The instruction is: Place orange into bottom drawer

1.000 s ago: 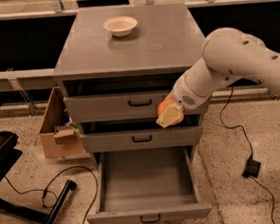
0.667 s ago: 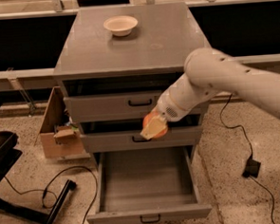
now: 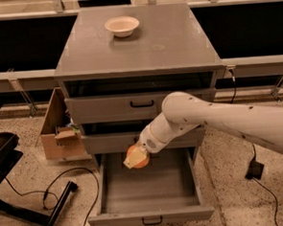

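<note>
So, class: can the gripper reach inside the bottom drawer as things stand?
Probably yes: the bottom drawer stands pulled out, and the gripper, shut on the orange, hangs over its back part with nothing between.

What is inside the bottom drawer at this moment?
The bottom drawer shows only bare grey floor. The gripper, shut on the orange, hangs over its back part; the floor beneath them and the arm is hidden.
</note>
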